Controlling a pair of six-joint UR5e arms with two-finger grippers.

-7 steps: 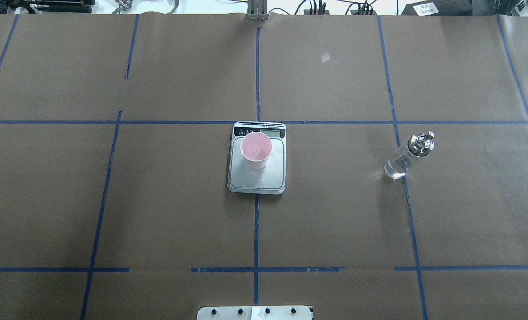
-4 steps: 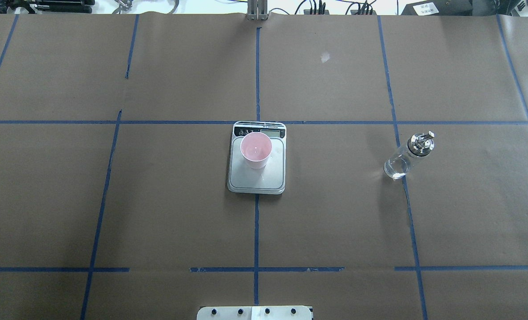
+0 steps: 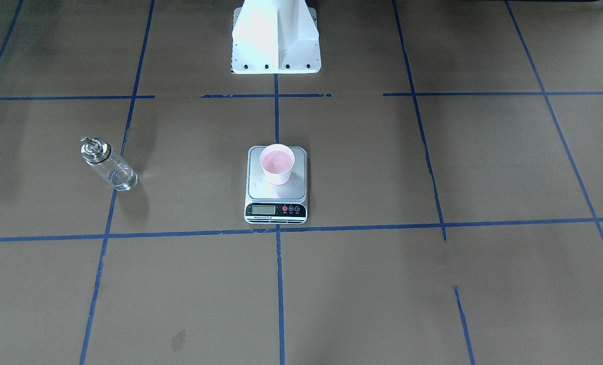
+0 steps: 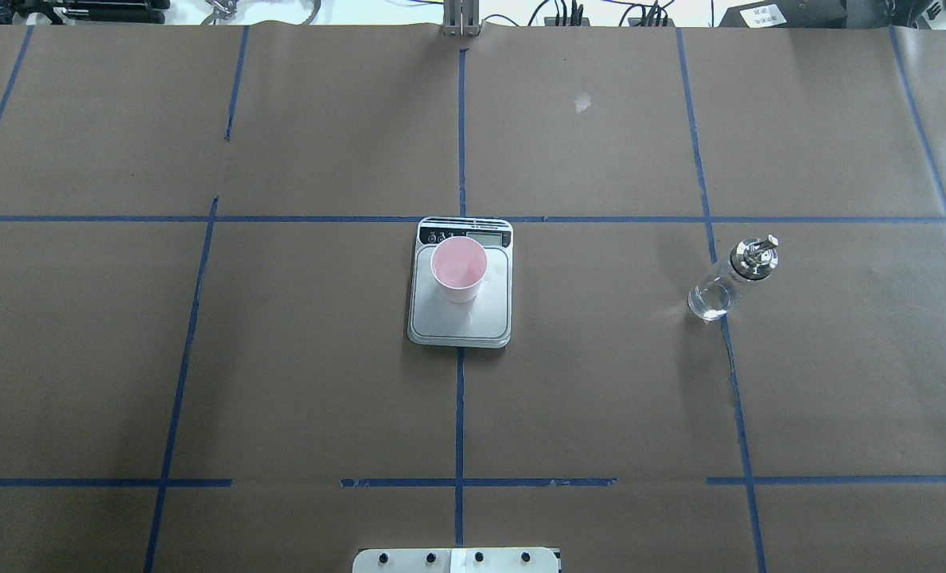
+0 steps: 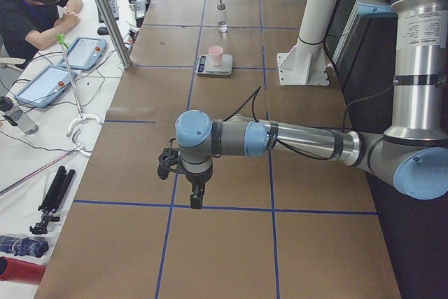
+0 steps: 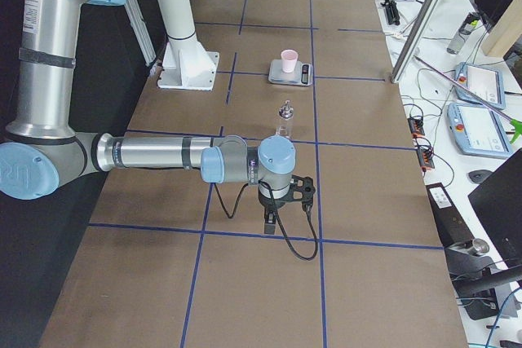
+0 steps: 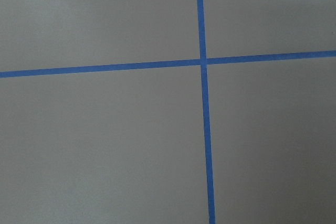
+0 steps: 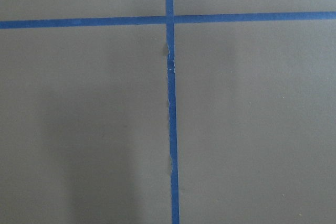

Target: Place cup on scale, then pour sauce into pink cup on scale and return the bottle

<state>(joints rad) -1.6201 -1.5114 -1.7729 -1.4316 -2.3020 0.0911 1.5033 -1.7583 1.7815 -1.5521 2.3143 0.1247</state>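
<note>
The pink cup (image 4: 458, 267) stands upright on the silver scale (image 4: 461, 322) at the table's middle, close to the display end. To the robot's right, the clear glass bottle (image 4: 723, 282) with its metal spout stands alone on the brown paper, also seen in the front-facing view as the bottle (image 3: 106, 165). Sauce cannot be made out in the cup (image 3: 277, 162). My left gripper (image 5: 196, 197) hangs low over the table's left end, and my right gripper (image 6: 269, 219) over the right end, both far from these objects. I cannot tell whether either is open or shut.
The robot's white pedestal (image 3: 276, 40) stands behind the scale. Blue tape lines cross the brown paper. A seated person (image 5: 35, 5), tablets (image 5: 87, 50) and a tripod (image 5: 52, 197) lie beyond the far edge; more tablets (image 6: 481, 83) and cables show in the right view.
</note>
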